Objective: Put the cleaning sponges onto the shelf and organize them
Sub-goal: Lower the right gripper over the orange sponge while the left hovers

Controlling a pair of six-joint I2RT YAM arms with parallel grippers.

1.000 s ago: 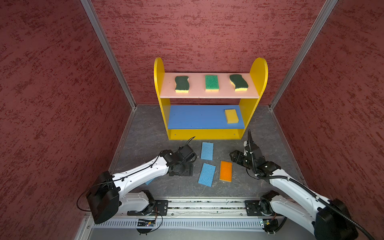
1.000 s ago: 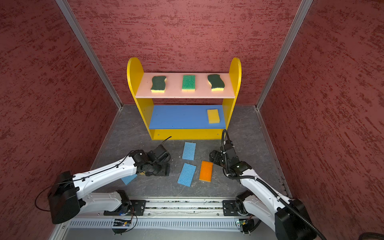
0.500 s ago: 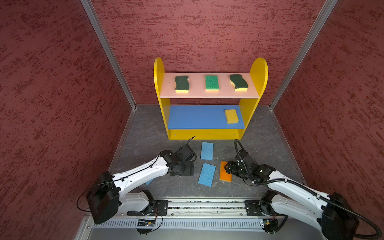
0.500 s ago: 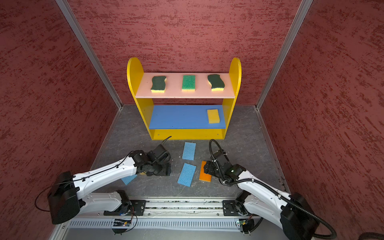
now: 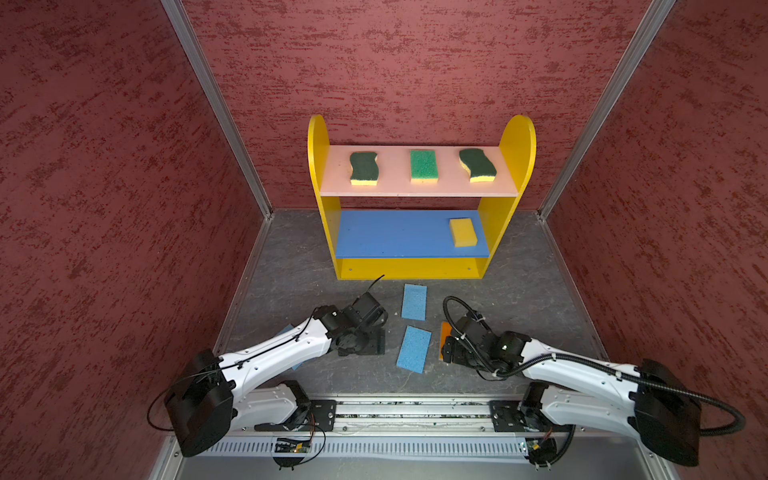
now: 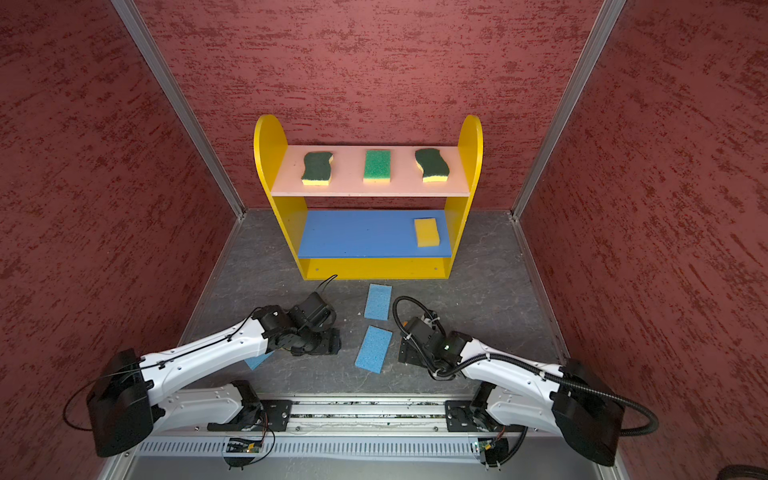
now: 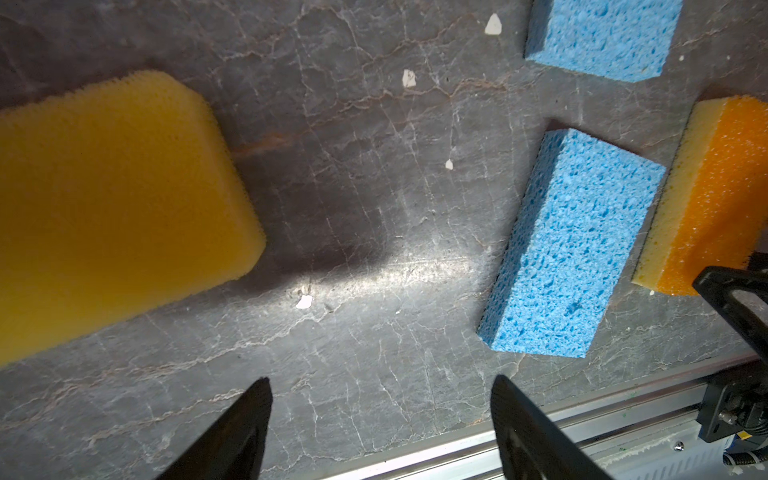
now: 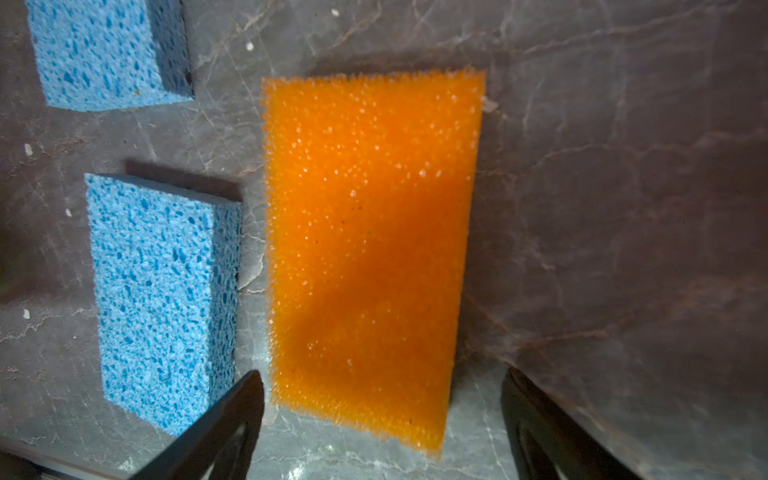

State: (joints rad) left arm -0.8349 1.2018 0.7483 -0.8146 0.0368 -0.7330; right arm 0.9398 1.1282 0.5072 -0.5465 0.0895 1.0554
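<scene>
The shelf (image 5: 328,224) holds two dark-green wavy sponges (image 5: 363,167) (image 5: 478,165) and a bright green sponge (image 5: 423,165) on its pink board, and a yellow sponge (image 5: 463,232) on its blue board. Two blue sponges (image 5: 414,301) (image 5: 414,348) lie on the floor. My right gripper (image 8: 382,395) hangs open low over the orange sponge (image 8: 370,249), its fingers either side of the sponge's near end without touching. My left gripper (image 7: 380,386) is open over bare floor, beside another yellow sponge (image 7: 112,208).
A third blue sponge (image 6: 257,359) pokes out from under the left arm. The metal base rail (image 5: 415,409) runs along the front edge. Red walls enclose the grey floor (image 5: 519,299) on three sides.
The right arm swung left and down from an upright pose until its gripper sat over the orange sponge, with the jaws widening. The left arm barely moved.
</scene>
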